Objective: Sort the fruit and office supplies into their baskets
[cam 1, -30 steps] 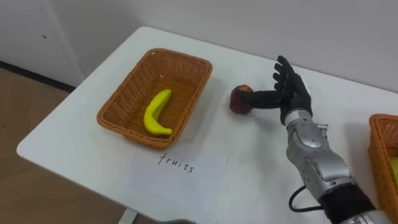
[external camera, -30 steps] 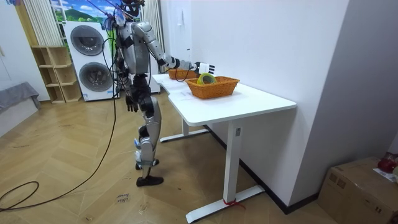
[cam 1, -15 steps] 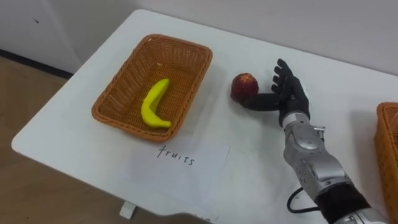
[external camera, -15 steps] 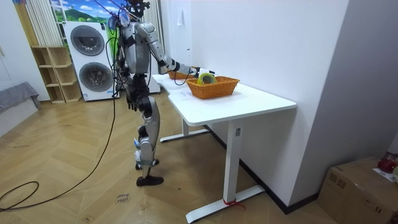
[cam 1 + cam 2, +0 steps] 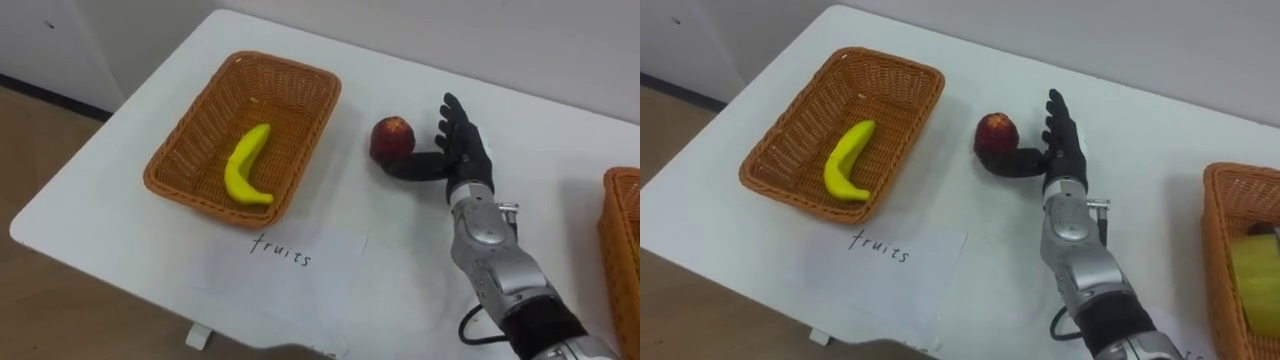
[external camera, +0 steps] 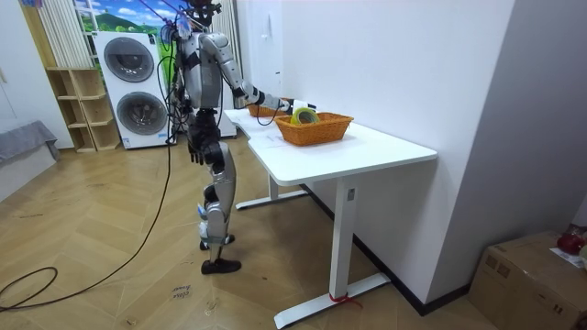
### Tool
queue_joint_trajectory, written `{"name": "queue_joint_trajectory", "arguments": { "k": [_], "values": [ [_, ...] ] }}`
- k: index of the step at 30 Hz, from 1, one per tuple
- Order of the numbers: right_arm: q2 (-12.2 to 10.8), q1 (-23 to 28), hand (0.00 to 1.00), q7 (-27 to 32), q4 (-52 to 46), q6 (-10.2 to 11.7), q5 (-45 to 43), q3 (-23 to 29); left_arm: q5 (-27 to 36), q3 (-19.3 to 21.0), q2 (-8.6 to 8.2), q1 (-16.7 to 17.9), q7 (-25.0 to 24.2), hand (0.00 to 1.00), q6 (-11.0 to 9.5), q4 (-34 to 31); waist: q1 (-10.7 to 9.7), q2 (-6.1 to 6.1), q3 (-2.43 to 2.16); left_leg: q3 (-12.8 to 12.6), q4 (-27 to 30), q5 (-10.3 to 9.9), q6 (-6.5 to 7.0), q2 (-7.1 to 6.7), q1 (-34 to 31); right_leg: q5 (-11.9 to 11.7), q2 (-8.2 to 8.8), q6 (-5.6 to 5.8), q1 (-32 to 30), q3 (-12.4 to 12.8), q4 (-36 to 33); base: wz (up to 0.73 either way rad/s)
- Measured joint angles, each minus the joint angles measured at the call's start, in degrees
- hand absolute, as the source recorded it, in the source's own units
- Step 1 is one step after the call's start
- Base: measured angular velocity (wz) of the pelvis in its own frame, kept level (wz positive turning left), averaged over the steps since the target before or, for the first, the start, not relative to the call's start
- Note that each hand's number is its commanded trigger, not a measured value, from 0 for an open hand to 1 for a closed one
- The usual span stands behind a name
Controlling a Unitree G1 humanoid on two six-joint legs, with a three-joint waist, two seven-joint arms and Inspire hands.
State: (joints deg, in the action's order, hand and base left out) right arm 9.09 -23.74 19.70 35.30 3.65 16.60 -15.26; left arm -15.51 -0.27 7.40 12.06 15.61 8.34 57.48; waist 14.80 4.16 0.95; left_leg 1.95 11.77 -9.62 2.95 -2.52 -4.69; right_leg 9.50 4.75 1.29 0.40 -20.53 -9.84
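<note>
The right hand (image 5: pixel 465 160) lies low over the table (image 5: pixel 560 120) with its fingers straight and spread and the thumb stretched out sideways, so it is open, with nothing clasped. The thumb's tip touches the near side of the red apple (image 5: pixel 392 138), which stands on the tabletop between the hand and the fruit basket (image 5: pixel 190 192). That basket holds one banana (image 5: pixel 245 168), and a paper label (image 5: pixel 285 262) lies in front of it. The step in hand looks like fetching the apple for the fruit basket. The grasp is not yet made — the next move calls for curling the fingers round the apple without knocking it away, since a round fruit touched only from one side may roll off. It then has to be lifted and carried over the basket's near rim. The right eye view shows more of the second basket (image 5: pixel 1218 240) and a yellow thing (image 5: pixel 1255 265) in it. The room view shows the robot standing at the table's long side, right arm stretched over it, and its left hand (image 6: pixel 194 149) hanging by its side.
</note>
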Motion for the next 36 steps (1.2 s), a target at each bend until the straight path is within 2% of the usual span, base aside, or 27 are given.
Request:
{"name": "queue_joint_trajectory", "arguments": {
  "k": [7,11,16,18,25,31,36],
  "values": [
    [-0.92,0.07,0.00,2.55,0.00,-0.07,-6.55,-2.50,0.31,-0.04,0.04,0.13,0.34,0.00,-0.26,0.58,0.02,0.28,0.03,0.01,-0.07,0.00,0.00,0.03,-0.25,0.00,-0.05,0.00,-0.17,-0.11,0.05,0.00],
    [-0.93,0.07,0.00,4.27,-0.87,-0.15,-10.30,-3.73,0.26,-0.02,0.07,0.03,1.71,0.00,-1.35,0.63,0.13,0.45,-0.04,0.01,-0.10,0.00,0.00,-0.01,-0.46,-0.01,-0.01,0.01,-0.33,-0.28,0.08,0.00],
    [-0.75,0.06,0.00,5.30,-3.09,-0.40,-16.93,-4.03,0.25,-0.07,0.33,0.02,1.77,0.00,-1.40,0.63,1.47,0.56,-0.12,0.00,-0.17,0.00,0.00,0.01,-0.51,-0.01,0.01,0.02,-0.52,-0.47,0.11,0.00],
    [-0.64,0.06,0.00,5.20,-4.02,-0.79,-19.50,-5.75,0.24,-0.06,0.53,0.41,1.77,0.00,-1.25,0.63,1.70,0.64,-0.17,0.00,-0.19,0.01,0.01,0.01,-0.52,0.00,0.05,0.02,-0.54,-0.63,0.13,0.00],
    [-0.19,0.06,0.00,5.08,-3.95,-1.30,-19.50,-6.94,0.16,-0.04,1.24,0.08,1.76,0.00,-1.33,0.66,2.77,1.38,-0.27,0.05,-0.05,0.04,0.05,-0.04,-0.44,0.00,0.18,0.02,-0.25,-1.17,0.11,0.00],
    [-0.18,0.07,0.00,5.07,-3.95,-1.30,-19.50,-7.21,0.16,-0.05,1.71,0.01,1.76,0.00,-1.33,0.67,2.72,1.95,-0.08,0.12,-0.02,0.04,0.05,-0.03,-0.53,-0.01,0.21,0.03,-0.12,-1.82,0.04,0.00],
    [0.17,0.07,0.00,4.72,-3.57,-1.30,-19.48,-7.22,0.23,-0.08,1.92,-0.08,1.75,0.00,-1.33,1.07,2.70,2.16,0.25,0.41,-0.04,0.04,0.05,-0.06,-0.68,-0.01,0.22,0.03,-0.13,-2.35,0.07,0.01]
  ]
}}
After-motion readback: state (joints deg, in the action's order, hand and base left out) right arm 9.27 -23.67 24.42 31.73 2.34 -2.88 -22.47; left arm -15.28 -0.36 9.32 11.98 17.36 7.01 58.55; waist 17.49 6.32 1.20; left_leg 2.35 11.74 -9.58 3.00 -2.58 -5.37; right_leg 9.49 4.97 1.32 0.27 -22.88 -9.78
